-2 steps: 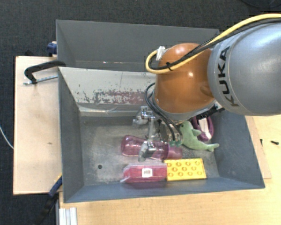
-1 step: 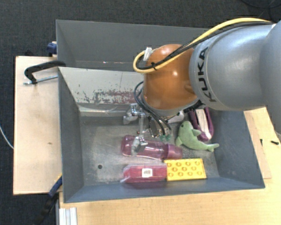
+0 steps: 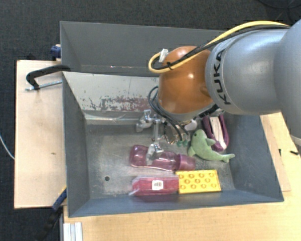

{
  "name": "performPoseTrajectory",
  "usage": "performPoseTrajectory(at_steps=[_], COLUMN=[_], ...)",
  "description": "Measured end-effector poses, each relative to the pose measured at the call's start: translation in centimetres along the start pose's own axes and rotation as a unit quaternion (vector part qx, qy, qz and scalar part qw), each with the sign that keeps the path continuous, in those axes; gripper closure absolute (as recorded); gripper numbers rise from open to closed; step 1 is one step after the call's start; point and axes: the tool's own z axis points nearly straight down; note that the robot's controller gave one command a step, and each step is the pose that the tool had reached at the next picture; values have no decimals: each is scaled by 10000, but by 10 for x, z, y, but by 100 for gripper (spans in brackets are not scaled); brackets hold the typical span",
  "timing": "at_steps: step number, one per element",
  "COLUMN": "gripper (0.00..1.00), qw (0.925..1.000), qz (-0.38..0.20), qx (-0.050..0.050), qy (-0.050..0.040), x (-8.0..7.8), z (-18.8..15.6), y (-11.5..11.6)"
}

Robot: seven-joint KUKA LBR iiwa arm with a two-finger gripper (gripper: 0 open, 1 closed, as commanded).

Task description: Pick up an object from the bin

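One pink see-through toy (image 3: pixel 160 159) lies on its side on the floor of the grey bin (image 3: pixel 115 49), about in the middle and a bit toward the near wall. My end effector (image 3: pixel 157 145) is low down, right over the left part of the toy. Its metal tip is either touching the top of the toy or just above it; I cannot tell which. I also cannot tell from here if the end effector is released or clenched, since the orange cover (image 3: pixel 183 87) on the wrist hides much of it.

On the near side of the pink toy lies a dark pink packet (image 3: pixel 153 186) with a white label, close by the near wall. A yellow brick (image 3: pixel 199 181) with round bumps on top touches the packet's right end. To the right of the end effector lies a green soft fish toy (image 3: pixel 206 147), with its tail pointing right. Past the fish, a little farther right, is a pink and white thing (image 3: pixel 219 129), partly hidden by the arm (image 3: pixel 256 69).
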Motion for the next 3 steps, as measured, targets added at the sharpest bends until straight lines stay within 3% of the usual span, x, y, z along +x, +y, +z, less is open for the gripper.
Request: performPoseTrajectory(at_steps=[1, 2, 3], gripper=[100, 100, 100], qw=[9976, 9976, 9977], qz=[646, 645, 654], qx=[-13, -17, -13], qy=[235, 240, 188], x=[-5, -5, -3], z=[22, 23, 20], y=[-13, -13, -12])
